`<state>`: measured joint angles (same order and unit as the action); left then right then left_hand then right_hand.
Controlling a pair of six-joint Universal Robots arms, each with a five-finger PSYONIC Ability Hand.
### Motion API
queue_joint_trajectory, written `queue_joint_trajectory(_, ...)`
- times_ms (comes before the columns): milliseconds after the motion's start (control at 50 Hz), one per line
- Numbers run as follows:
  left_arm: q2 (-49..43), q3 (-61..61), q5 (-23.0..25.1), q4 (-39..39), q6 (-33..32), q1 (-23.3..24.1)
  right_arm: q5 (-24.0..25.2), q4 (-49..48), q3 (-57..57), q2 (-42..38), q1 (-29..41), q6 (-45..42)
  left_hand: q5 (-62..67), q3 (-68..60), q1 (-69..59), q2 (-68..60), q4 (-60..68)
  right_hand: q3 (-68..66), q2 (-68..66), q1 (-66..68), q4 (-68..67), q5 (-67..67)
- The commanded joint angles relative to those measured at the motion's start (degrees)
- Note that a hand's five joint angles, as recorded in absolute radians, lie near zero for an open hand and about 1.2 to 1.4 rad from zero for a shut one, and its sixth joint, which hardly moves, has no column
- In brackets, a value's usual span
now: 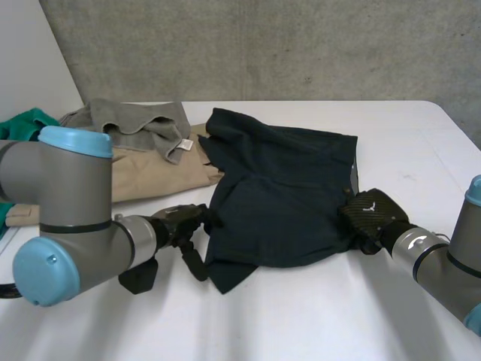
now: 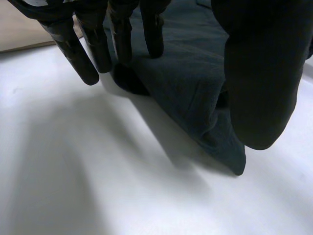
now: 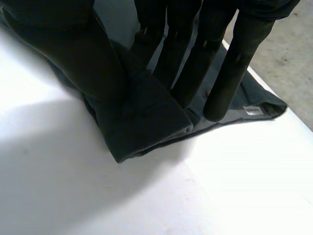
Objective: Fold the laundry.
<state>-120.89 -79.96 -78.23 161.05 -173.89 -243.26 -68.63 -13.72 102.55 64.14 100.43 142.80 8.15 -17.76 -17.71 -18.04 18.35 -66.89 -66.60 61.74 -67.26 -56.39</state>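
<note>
The dark blue garment [image 1: 285,195] is soft, light and limp. It will sag and may slide a little on the smooth white table [image 1: 338,323], so you should take it at the side edges, near the corners. It lies spread in the middle of the table, wrinkled, matte, with uneven edges. The right hand [image 1: 370,213] pinches the right edge between thumb and fingers; the left hand [image 1: 184,224] is at the left edge — it is open, not gripping.
</note>
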Motion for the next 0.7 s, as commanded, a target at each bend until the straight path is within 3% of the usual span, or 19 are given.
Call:
queue_joint_trajectory(20,-2.32,3.67,-2.54,0.32,0.49,4.01,-0.63,0.18,0.81,2.74,-1.37,3.09,8.03,-8.41,-8.47,-8.14,7.82,-13.11,-13.4,18.26,-12.74,-13.61)
queue_joint_trajectory(200,-6.98,9.73,-10.09,0.06,-0.13,11.39,-0.54,3.17,1.25,9.16,-2.6,4.15,33.24,-33.63,-33.68,-33.35,33.04,-13.11,-13.4,18.26,-12.74,-13.61)
queue_joint_trajectory(300,-8.48,11.67,-20.35,0.67,-4.24,15.26,-0.63,6.5,-1.03,10.3,-4.71,4.67,61.79,-62.18,-62.24,-61.91,61.59,-13.11,-13.4,18.26,-12.74,-13.61)
queue_joint_trajectory(360,-7.35,11.67,-26.86,0.76,-9.42,15.62,-0.54,9.74,-2.35,10.48,-4.89,4.24,61.85,-62.24,-62.29,-61.96,61.65,-13.11,-13.4,18.26,-12.74,-13.61)
queue_joint_trajectory(420,-4.1,11.06,-30.04,0.41,-16.0,15.1,0.07,14.48,-3.49,10.74,-4.71,2.84,61.85,-62.24,-62.29,-61.96,61.65,-13.11,-13.4,18.26,-12.74,-13.61)
queue_joint_trajectory(520,2.93,6.23,-27.86,-2.13,-26.13,15.0,3.58,25.47,-5.25,13.11,-4.8,-4.53,61.85,-62.24,-62.29,-61.96,61.65,-13.11,-13.4,18.26,-12.74,-13.61)
queue_joint_trajectory(580,7.94,1.23,-26.1,-7.74,-36.12,17.62,6.04,39.14,-6.04,14.87,-5.76,-15.4,61.85,-62.24,-62.29,-61.96,61.65,-13.11,-13.4,18.26,-12.74,-13.61)
queue_joint_trajectory(600,8.22,0.69,-26.01,-8.55,-37.21,17.99,6.13,45.64,-6.31,14.7,-6.55,-21.02,61.85,-62.24,-62.29,-61.96,61.65,-13.11,-13.4,18.26,-12.74,-13.61)
queue_joint_trajectory(700,7.52,-0.37,-26.71,-12.24,-42.05,19.57,6.49,58.35,-7.36,13.38,-7.53,-33.28,61.85,-62.24,-62.29,-61.96,61.65,-13.11,-13.4,18.26,-12.74,-13.61)
